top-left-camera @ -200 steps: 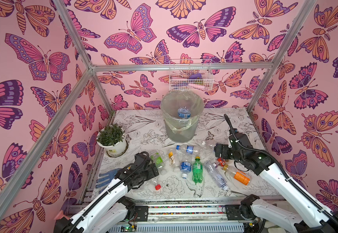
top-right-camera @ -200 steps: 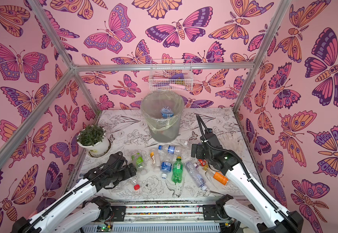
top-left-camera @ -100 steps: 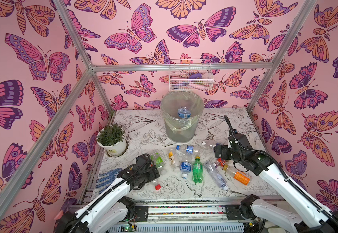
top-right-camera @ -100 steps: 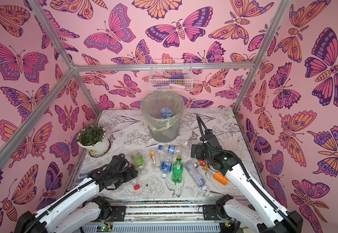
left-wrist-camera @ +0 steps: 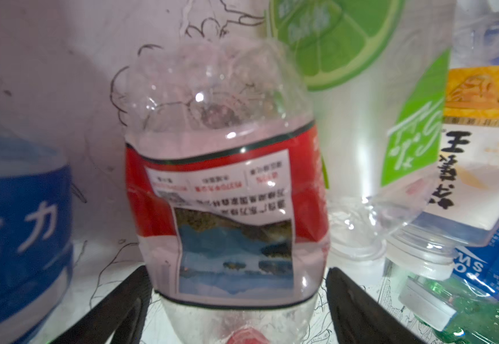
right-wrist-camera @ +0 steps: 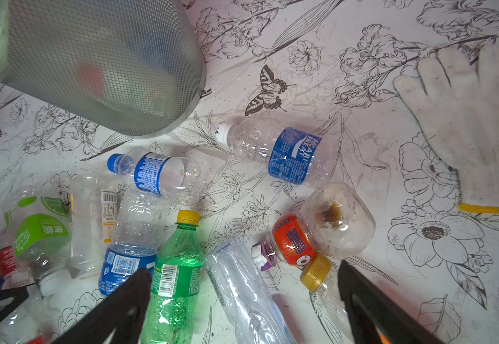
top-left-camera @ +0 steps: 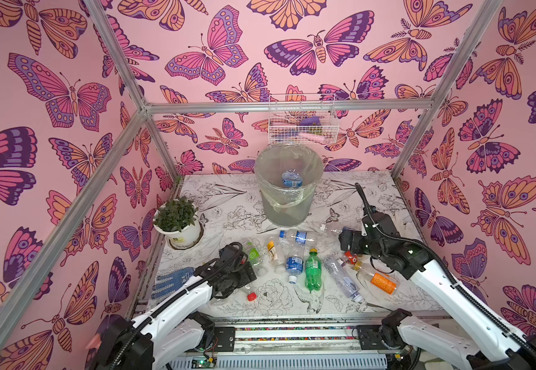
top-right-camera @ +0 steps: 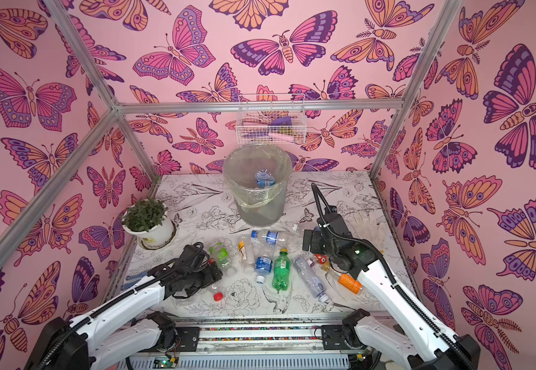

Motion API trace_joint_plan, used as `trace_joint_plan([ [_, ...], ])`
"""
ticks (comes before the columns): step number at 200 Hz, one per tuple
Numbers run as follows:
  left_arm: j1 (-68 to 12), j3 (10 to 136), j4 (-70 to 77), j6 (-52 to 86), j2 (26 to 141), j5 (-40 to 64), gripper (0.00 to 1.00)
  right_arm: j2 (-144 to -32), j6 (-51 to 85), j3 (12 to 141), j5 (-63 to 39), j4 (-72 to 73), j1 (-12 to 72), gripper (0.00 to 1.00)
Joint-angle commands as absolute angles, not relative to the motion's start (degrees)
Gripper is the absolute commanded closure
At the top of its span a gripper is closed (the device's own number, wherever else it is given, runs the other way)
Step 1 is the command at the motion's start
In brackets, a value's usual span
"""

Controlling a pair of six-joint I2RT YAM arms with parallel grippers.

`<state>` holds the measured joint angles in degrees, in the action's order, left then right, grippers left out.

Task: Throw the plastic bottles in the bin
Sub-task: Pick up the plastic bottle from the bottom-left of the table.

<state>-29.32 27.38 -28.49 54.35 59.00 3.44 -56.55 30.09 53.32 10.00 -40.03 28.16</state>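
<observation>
- The table (top-left-camera: 260, 307), white with black flower drawings, is carrying the bottles (top-left-camera: 293, 262), which are lying loose across its near middle.
- A blue glove (top-left-camera: 170, 282) is lying at the near left edge, a potted plant (top-left-camera: 180, 230) is standing further back on the left, and a white glove (top-right-camera: 365, 224) is lying on the right.
- The bin (top-left-camera: 287, 208) is standing upright at the far middle, with a blue-label bottle (top-left-camera: 290, 179) and other things lying inside.
- Pink butterfly walls (top-left-camera: 68, 128) are enclosing the table, and a wire basket (top-left-camera: 301, 125) is hanging on the back wall above the bin.
- The left gripper (left-wrist-camera: 237, 271) is reaching low at the near left with its jaws spread. They are flanking a red-label bottle (left-wrist-camera: 227, 193) lying on the table, and I cannot tell whether they are touching it.
- The right gripper (right-wrist-camera: 243, 268) is hovering over the bottles on the right, jaws spread wide and gripping nothing.
</observation>
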Motion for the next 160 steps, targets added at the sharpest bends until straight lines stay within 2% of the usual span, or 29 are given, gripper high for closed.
trace_joint_plan([
  [1, -29.5, 26.6, -27.2, 54.8, 60.1, 3.8, 0.09, -55.6, 30.8, 52.9, 10.4, -39.9, 27.8, 0.01],
  [69, -29.5, 25.7, -24.3, 54.4, 63.0, 4.5, 0.18, -55.8, 30.6, 53.3, 10.6, -39.8, 27.8, 0.01],
  [160, -29.6, 27.7, -26.7, 53.0, 59.8, 4.3, 0.47, -55.6, 30.5, 53.8, 10.8, -39.8, 27.8, 0.01],
])
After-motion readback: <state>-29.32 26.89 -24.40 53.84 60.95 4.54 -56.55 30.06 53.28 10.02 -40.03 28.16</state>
